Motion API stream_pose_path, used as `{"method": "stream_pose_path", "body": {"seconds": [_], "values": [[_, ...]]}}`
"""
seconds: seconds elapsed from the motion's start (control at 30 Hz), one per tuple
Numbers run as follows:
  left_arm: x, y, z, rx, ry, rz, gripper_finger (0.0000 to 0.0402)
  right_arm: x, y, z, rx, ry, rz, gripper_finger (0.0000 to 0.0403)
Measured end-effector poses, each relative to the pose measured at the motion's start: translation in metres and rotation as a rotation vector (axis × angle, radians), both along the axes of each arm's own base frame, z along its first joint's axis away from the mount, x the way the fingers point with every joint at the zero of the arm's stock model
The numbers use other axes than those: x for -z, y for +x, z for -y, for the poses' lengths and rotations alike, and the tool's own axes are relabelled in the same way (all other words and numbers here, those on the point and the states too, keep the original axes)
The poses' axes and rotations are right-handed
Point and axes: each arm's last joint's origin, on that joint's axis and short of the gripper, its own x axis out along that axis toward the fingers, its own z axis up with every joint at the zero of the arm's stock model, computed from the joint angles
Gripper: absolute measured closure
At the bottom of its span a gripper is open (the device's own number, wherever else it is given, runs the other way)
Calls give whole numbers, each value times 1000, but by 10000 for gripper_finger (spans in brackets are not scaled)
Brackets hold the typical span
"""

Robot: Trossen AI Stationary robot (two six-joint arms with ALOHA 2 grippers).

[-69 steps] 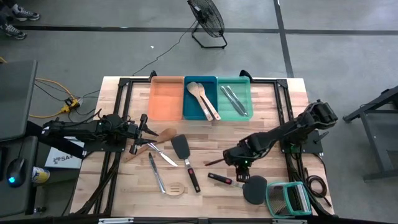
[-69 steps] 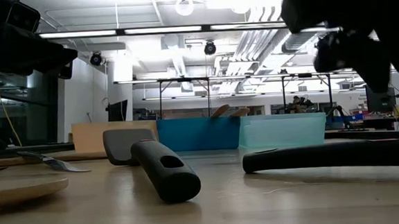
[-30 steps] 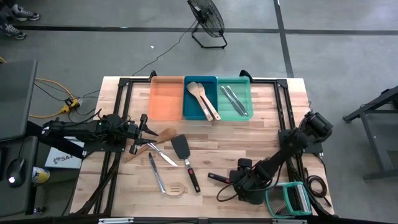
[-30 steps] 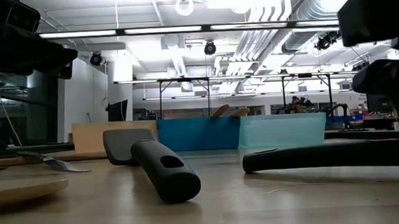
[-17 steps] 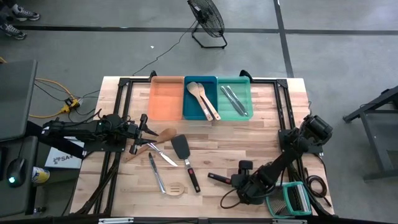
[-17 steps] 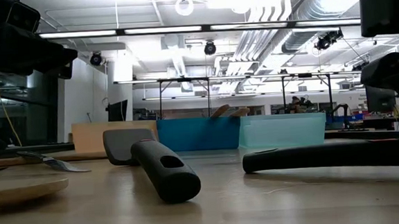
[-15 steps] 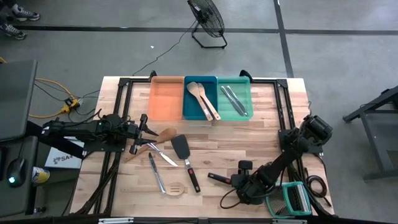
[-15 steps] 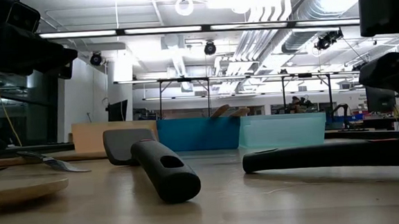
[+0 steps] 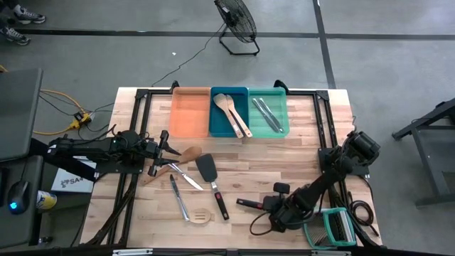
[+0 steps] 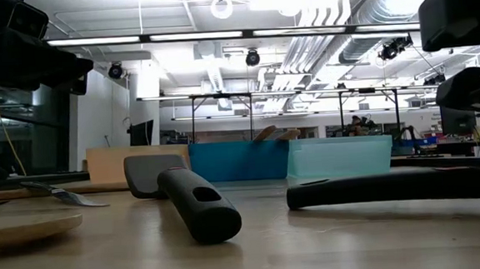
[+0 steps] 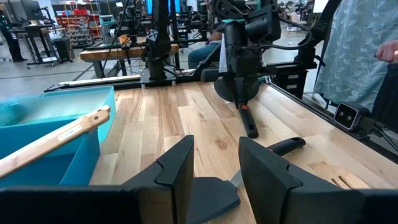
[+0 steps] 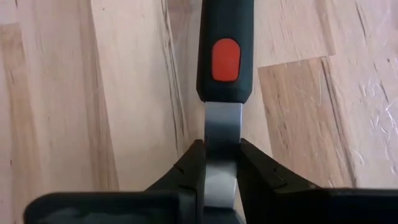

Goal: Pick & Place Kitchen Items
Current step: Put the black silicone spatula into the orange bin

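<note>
My right gripper [image 12: 222,155] is low near the table's near right corner [image 9: 279,210], shut on a black-handled utensil with a red dot [image 12: 225,50]. The arm hides the utensil's head. Its handle [image 10: 393,187] lies level, pointing toward the table's left. My left gripper [image 9: 165,146] waits open at the left [image 11: 214,165]. Lying flat near it are a wooden spoon [image 9: 188,153], a black spatula [image 9: 211,178], silver cutlery [image 9: 179,196] and a slotted wooden spatula [image 9: 200,215]. My right gripper pinches the utensil's silver neck [image 12: 222,124] between its two fingers [image 12: 186,168], just behind the black handle's end. The fingers come from above and straddle the utensil. The handle stays level and low at the table; I cannot tell whether it is lifted clear.
Three trays stand in a row at the far edge: orange [image 9: 190,114], blue [image 9: 219,117] holding wooden spoons, and teal [image 9: 284,114] holding silver cutlery. A green-framed wire rack [image 9: 330,227] sits at the near right corner, close to the right arm. A person stands beyond the table [image 11: 354,50].
The right arm has settled lower over the utensil's neck near the wire rack. The black handle has shifted a little toward the table's left.
</note>
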Motion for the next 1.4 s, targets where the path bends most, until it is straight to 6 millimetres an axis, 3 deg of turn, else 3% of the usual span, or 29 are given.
{"method": "stream_pose_path", "body": {"seconds": [0.73,1.1,1.4], "values": [[-1,0,-1,-26,-13,5,277,-62,8,29,97,149,150,346],[-11,0,-3,-99,-267,70,277,-103,18,63,75,106,327,346],[-23,-1,-7,-206,-488,200,277,-122,41,99,35,54,500,346]]}}
